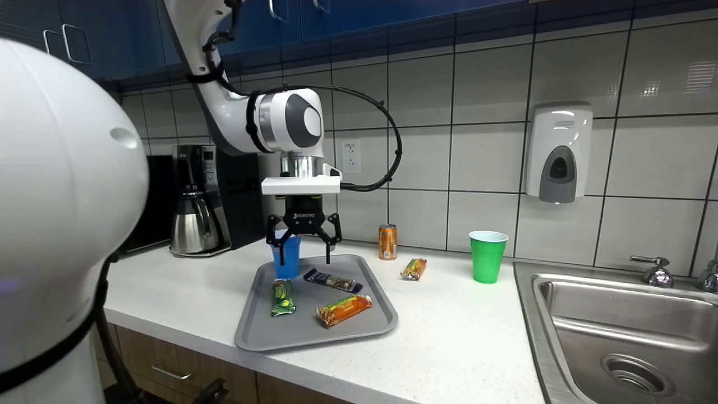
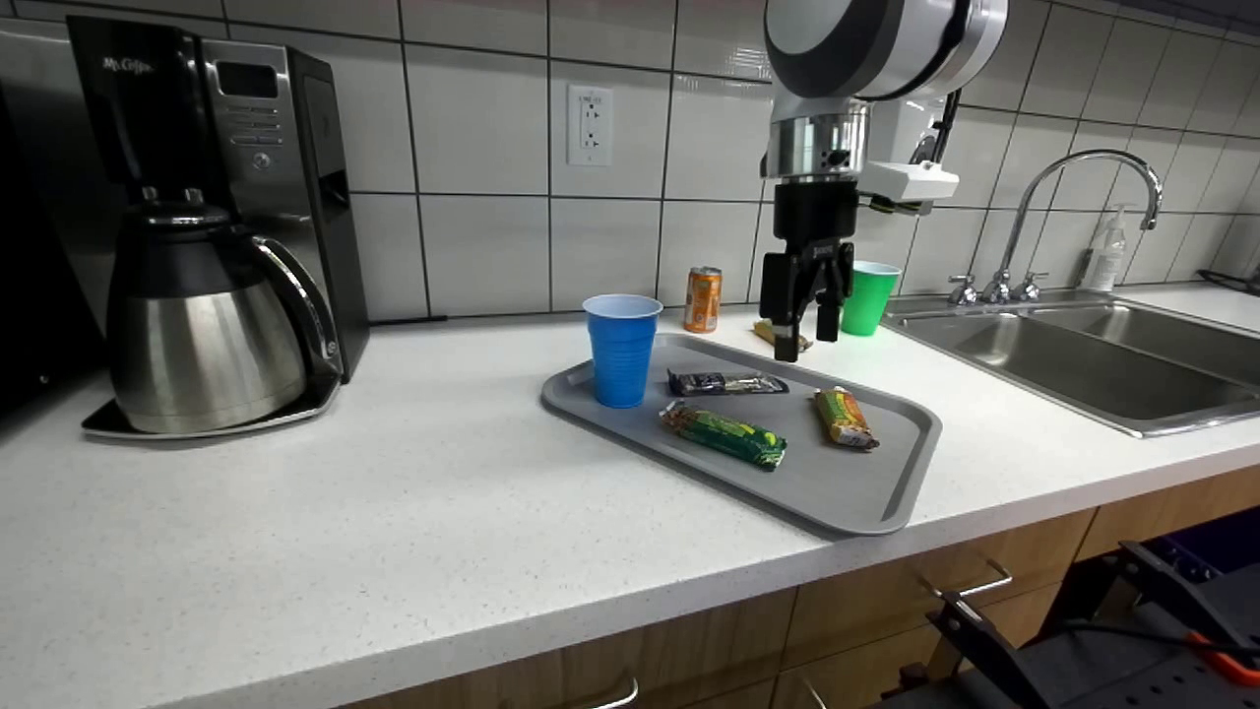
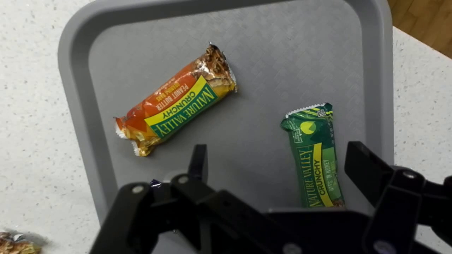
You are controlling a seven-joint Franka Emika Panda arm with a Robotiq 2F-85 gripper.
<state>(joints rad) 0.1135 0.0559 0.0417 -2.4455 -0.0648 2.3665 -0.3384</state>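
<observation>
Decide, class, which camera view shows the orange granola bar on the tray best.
The wrist view: it shows the orange granola bar whole and large, lettering readable. Both exterior views also show it whole on the gray tray, but smaller and obliquely.

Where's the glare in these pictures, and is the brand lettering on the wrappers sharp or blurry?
In an exterior view, bright glare patches mark the wall tiles; in both exterior views, the steel carafe gleams; in the wrist view, brand lettering on the orange bar and green bar reads clearly.
</observation>
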